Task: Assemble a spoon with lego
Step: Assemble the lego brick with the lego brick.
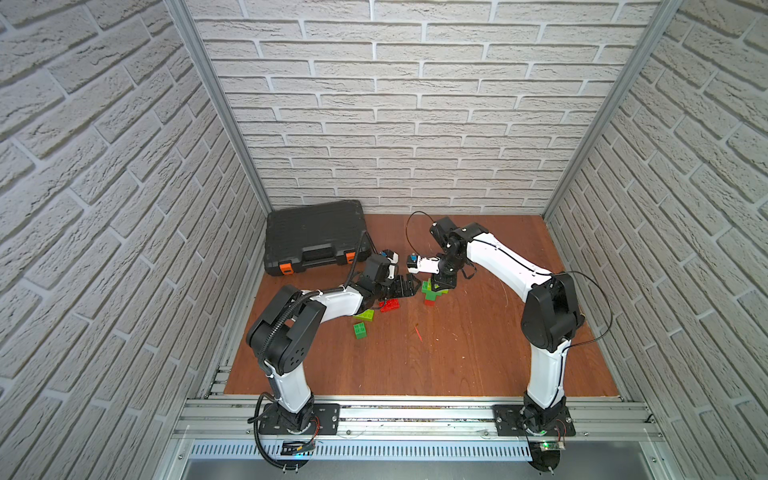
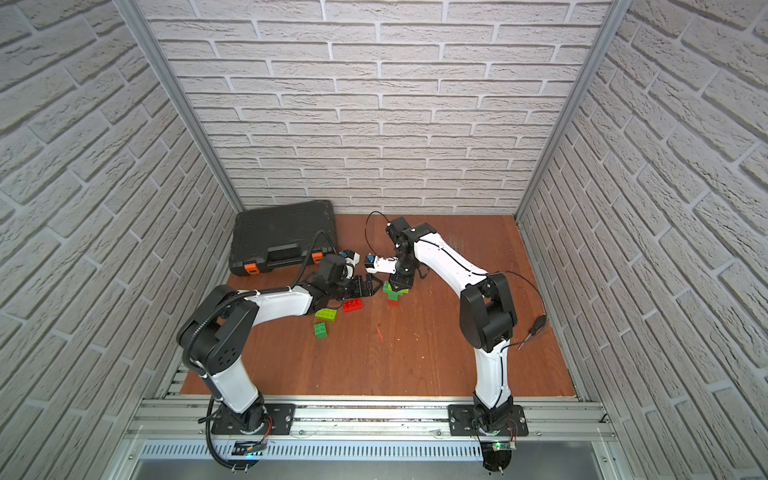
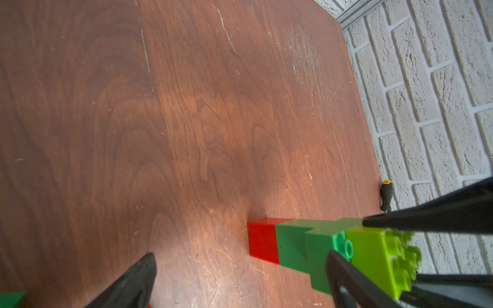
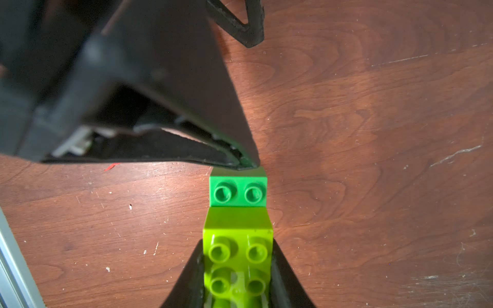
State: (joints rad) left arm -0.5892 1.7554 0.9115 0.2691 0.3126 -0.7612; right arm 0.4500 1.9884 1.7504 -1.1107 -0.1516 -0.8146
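Our right hand is clenched on the lime green studded plastic brick that tops the half-built spoon of dark green and red bricks; its red end touches the brown wooden bench. Our left hand is released, just beside the spoon, with a loose red oblong brick near its wrist.

Spoon: red end, then dark green, then lime green.
Loose lego: red brick, lime brick, green brick.
Table: reddish-brown wood grain, pale scratches.
Walls: off-white brick pattern, grey joints.
Case: black; latches orange.
Screwdriver: black, yellow cap.
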